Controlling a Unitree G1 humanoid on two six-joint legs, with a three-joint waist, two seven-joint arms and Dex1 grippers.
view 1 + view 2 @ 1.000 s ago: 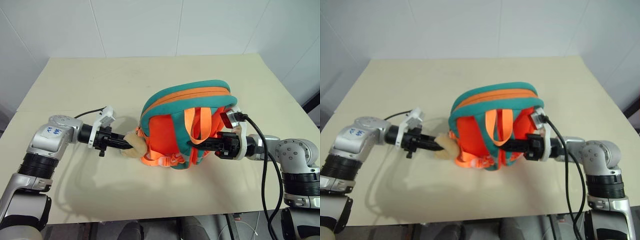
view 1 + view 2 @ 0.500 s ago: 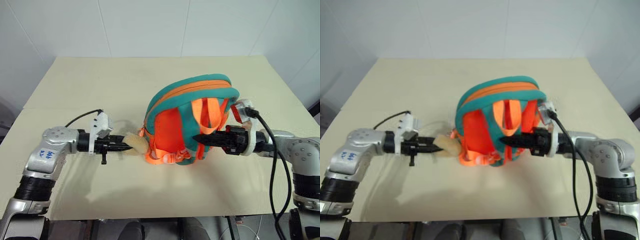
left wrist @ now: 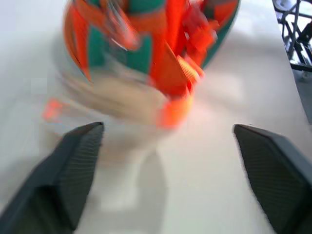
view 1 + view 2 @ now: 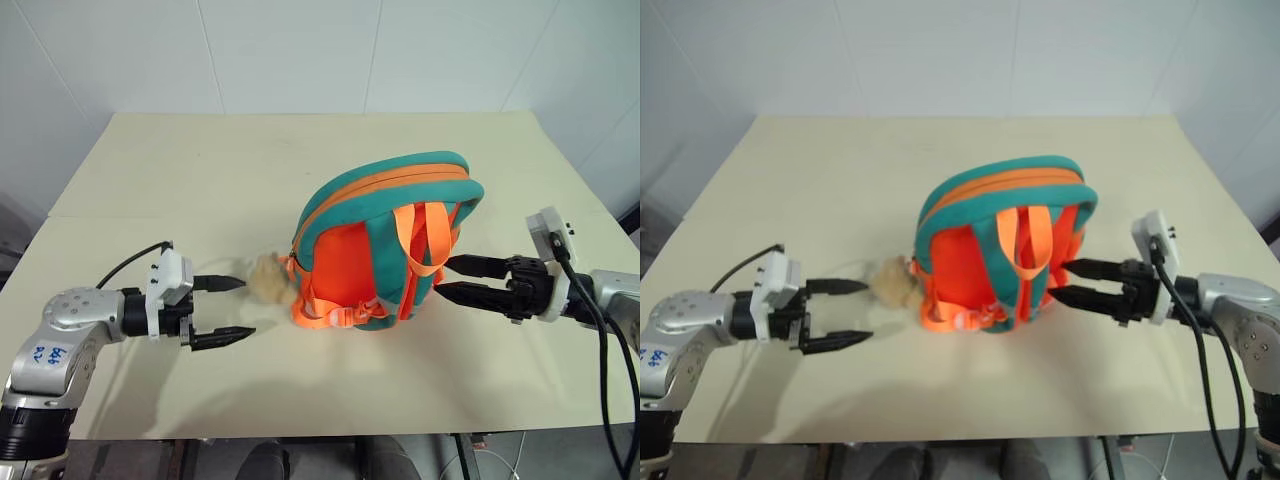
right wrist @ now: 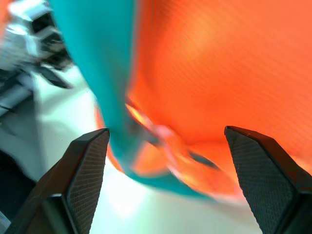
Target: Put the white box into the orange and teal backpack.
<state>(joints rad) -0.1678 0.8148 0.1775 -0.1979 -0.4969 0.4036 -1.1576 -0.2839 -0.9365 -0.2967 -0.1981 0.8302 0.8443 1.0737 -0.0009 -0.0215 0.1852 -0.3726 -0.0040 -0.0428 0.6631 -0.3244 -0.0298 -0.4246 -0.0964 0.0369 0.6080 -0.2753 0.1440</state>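
A cream table (image 4: 150, 170) stands before white walls; near its middle the backpack (image 4: 385, 245) stands upright, teal along the top and sides with an orange zipper line, its orange panel and orange straps (image 4: 425, 240) facing the camera; a tan plush (image 4: 268, 280) lies on the table touching the backpack's lower left corner. The left gripper (image 4: 222, 310) is level at the backpack's left, its two black fingers spread wide and holding nothing; its upper fingertip points at the plush just short of it, the lower one is clear of everything. The right gripper (image 4: 455, 278) is level at the backpack's right, fingers also spread wide and empty; the tips lie just beside the backpack's right edge, and whether they touch it cannot be told. The white box cannot be seen from outside; the backpack's zipper line looks shut.
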